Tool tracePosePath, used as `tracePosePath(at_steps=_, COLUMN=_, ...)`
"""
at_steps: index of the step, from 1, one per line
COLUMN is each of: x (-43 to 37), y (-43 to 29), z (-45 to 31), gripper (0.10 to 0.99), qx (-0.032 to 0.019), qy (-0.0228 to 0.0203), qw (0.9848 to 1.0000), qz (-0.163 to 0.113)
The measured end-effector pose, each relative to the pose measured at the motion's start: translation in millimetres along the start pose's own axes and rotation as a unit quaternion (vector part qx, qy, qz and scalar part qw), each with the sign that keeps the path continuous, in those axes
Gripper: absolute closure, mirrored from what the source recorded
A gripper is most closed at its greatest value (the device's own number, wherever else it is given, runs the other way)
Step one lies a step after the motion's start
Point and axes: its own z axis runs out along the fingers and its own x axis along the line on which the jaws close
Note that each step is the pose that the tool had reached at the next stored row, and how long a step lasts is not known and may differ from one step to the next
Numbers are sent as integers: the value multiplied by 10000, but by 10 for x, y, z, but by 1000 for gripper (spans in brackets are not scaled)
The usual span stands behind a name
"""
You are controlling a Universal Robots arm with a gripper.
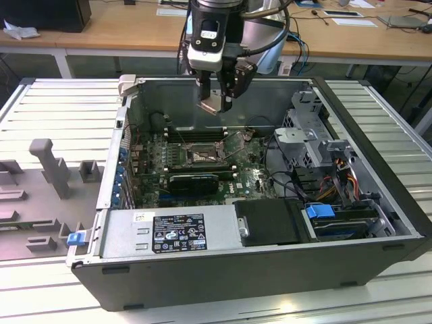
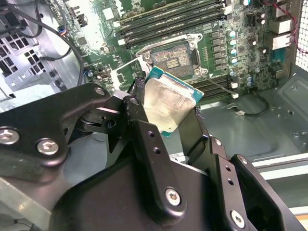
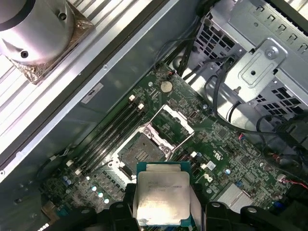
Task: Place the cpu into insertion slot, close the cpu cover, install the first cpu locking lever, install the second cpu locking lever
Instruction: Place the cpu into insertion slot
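the gripper (image 1: 216,101) is clamped on the cpu (image 3: 161,197), well above the uncovered insertion slot (image 3: 139,153); lowered tilted or off-centre, the chip could bend the slot's pins.

Gripper (image 1: 219,101) on screen: matte black, angular linkage plates, bright silver screws (image 2: 173,196) dotting the fingers (image 2: 144,144). Above it sits a pale grey-white wrist block (image 1: 202,57) with a dark panel. Black cables (image 1: 289,27) loop off at three o'clock. The brushed silver flange (image 3: 33,26) is round.
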Motion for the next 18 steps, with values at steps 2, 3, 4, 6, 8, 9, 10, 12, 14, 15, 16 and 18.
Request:
tracePosePath(at_steps=2, x=0, y=0, z=1, gripper=561, qx=-2, qy=-8, qw=10000, qz=94)
tracePosePath(at_steps=3, x=0, y=0, z=2, gripper=561, qx=-2, qy=-15, qw=9998, qz=179)
tracePosePath(at_steps=4, x=0, y=0, z=3, gripper=561, qx=-4, qy=-24, qw=9996, qz=282)
tracePosePath(at_steps=6, x=0, y=-1, z=6, gripper=561, qx=-9, qy=-46, qw=9985, qz=543)
tracePosePath(at_steps=8, x=0, y=-1, z=9, gripper=561, qx=-12, qy=-63, qw=9973, qz=737)
tracePosePath(at_steps=9, x=0, y=-1, z=10, gripper=561, qx=-14, qy=-71, qw=9965, qz=828)
tracePosePath(at_steps=10, x=0, y=-1, z=12, gripper=561, qx=-15, qy=-76, qw=9960, qz=893)
tracePosePath(at_steps=12, x=0, y=-1, z=18, gripper=561, qx=-15, qy=-80, qw=9956, qz=934)
tracePosePath(at_steps=14, x=-1, y=-3, z=25, gripper=561, qx=-14, qy=-82, qw=9954, qz=959)
tracePosePath(at_steps=15, x=-2, y=-4, z=27, gripper=561, qx=-14, qy=-82, qw=9953, qz=966)
tracePosePath(at_steps=16, x=-2, y=-5, z=30, gripper=561, qx=-14, qy=-83, qw=9952, qz=977)
tracePosePath(at_steps=18, x=-3, y=-5, z=32, gripper=561, qx=-14, qy=-85, qw=9950, qz=995)
